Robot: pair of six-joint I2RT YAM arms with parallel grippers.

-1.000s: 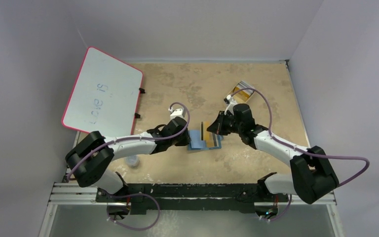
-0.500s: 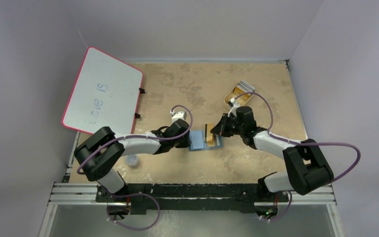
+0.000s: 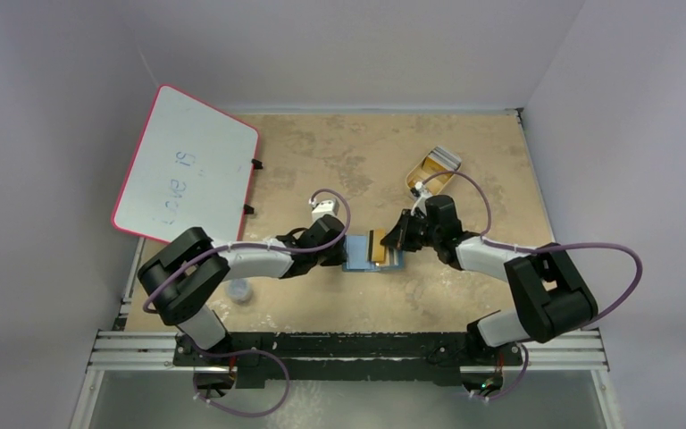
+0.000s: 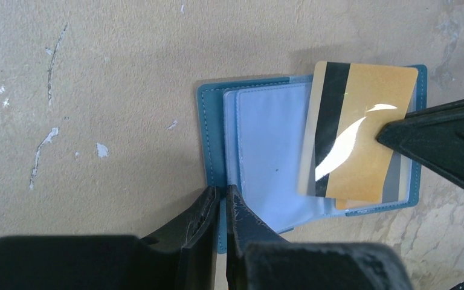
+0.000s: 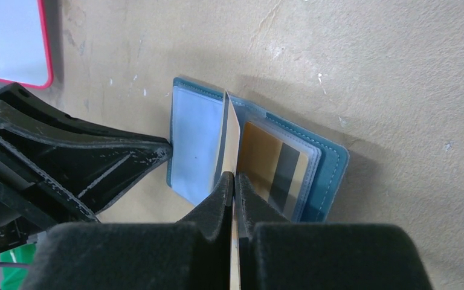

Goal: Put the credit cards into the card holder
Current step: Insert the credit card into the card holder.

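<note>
Mid-insert: left gripper (image 4: 222, 202) jaws pinch the left flap of the open card holder (image 4: 266, 151) on the counter (image 4: 96, 90), right gripper (image 5: 234, 181) jaws clamp an orange credit card (image 4: 362, 139) tilted over its right half; next, likely, align the card edge to a pocket mouth and slide it in.

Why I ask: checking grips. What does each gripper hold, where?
Right gripper: orange-yellow dark-striped credit card, by the edge opposite its stripe. Left gripper: open teal-blue bifold card holder, by its cover's edge.

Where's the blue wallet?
Top view: the card holder lies open mid-table, its edge pinched by the left gripper, the right gripper holding a credit card over it.
</note>
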